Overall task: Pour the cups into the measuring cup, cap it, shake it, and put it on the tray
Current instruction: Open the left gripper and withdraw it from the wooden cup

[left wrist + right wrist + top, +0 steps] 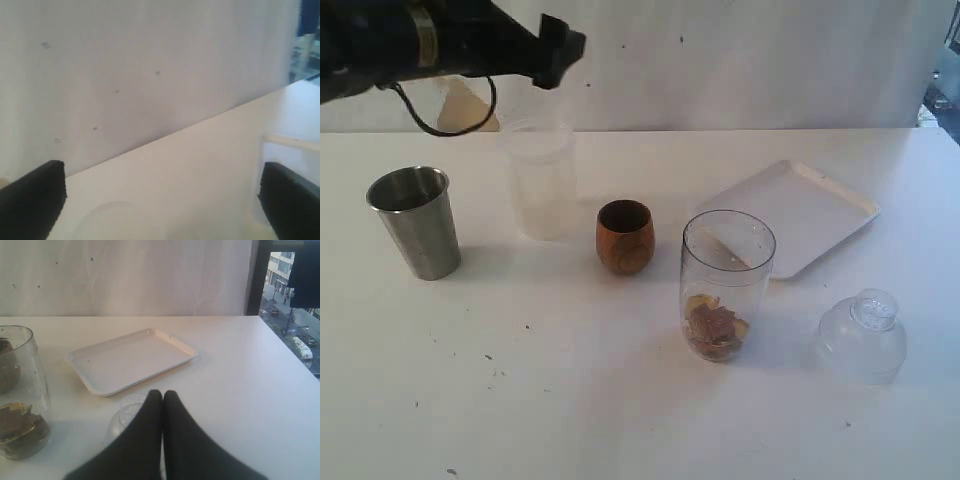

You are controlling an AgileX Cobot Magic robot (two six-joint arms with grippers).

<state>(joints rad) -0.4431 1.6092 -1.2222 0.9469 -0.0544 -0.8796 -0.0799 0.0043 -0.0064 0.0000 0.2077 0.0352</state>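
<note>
**Two grippers empty, measuring cup uncapped**

Both arms carry nothing. The left gripper point(160, 200) has its jaws spread as wide as they go with nothing gripped between them. In the exterior view it hangs high at the back, over the frosted cup point(542, 180). That wide spread would suit taking a cup by its sides. The right gripper point(162, 397) has its jaws pressed flat together on nothing and is held well above the table, short of the clear domed lid point(127, 417), probably placed there because capping falls to this arm.

Outward from there, the measuring cup point(727, 285) stands upright and open near the table's front, brown pieces point(717, 328) in its bottom and the lid just beside it. The tray point(800, 215) lies bare just behind. The wooden cup point(625, 237) stands near the measuring cup's left, and the steel tumbler point(415, 222) well apart at far left; whether either holds anything I cannot tell.
</note>
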